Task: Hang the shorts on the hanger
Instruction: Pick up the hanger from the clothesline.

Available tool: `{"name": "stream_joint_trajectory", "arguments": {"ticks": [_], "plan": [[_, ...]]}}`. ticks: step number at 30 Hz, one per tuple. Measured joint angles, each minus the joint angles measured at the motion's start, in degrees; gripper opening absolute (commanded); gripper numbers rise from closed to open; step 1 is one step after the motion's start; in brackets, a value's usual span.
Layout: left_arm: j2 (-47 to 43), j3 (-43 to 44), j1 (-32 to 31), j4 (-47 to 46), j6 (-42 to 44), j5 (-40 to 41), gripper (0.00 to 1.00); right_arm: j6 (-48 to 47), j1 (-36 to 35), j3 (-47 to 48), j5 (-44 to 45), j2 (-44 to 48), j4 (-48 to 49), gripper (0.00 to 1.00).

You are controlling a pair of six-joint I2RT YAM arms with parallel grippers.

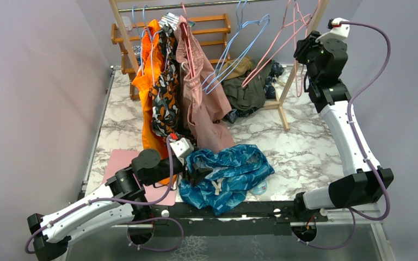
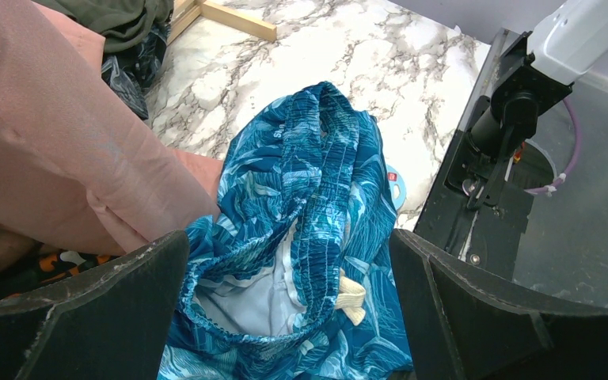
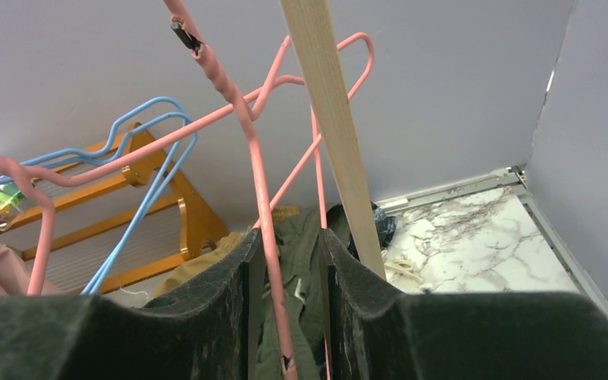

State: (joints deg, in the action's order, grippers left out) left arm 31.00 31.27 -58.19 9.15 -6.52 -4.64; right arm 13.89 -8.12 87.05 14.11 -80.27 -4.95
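The teal leaf-print shorts (image 1: pixel 228 174) lie crumpled at the table's near edge, white drawstring up. In the left wrist view the shorts (image 2: pixel 309 198) show their open waistband and white lining. My left gripper (image 1: pixel 193 168) (image 2: pixel 289 237) is open, its fingers wide on either side of the waistband, well above it. The pink hanger (image 1: pixel 275 54) hangs tilted on the rack at the back right. My right gripper (image 1: pixel 306 50) (image 3: pixel 291 237) is raised at it, jaws a narrow gap apart with the hanger's wires (image 3: pixel 253 158) running between them, not clamped.
Plain pink shorts (image 1: pixel 196 81) and orange-black shorts (image 1: pixel 160 92) hang on the rack just behind the left gripper. Light blue hangers (image 1: pixel 234 54) hang mid-rail. The rack's wooden leg (image 3: pixel 332 119) stands beside the right fingers. A green clothes pile (image 1: pixel 245 89) lies under the rack. A pink mat (image 1: pixel 122 163) is near left.
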Motion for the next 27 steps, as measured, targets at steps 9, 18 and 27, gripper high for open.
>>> {"name": "stream_joint_trajectory", "arguments": {"ticks": [9, 18, 27], "plan": [[0.02, 0.00, 0.00, 0.02, 0.00, -0.04, 0.99, -0.44, 0.00, 0.00, -1.53, -0.09, 0.61, 0.12], [0.00, 0.00, 0.00, 0.04, 0.00, -0.09, 0.99, -0.81, 0.00, 0.00, -3.15, -0.04, 0.98, 0.01], [-0.24, 0.00, 0.00, 0.20, 0.00, -0.11, 0.99, -0.83, 0.00, 0.00, -4.90, 0.96, 1.05, 0.01]]}}
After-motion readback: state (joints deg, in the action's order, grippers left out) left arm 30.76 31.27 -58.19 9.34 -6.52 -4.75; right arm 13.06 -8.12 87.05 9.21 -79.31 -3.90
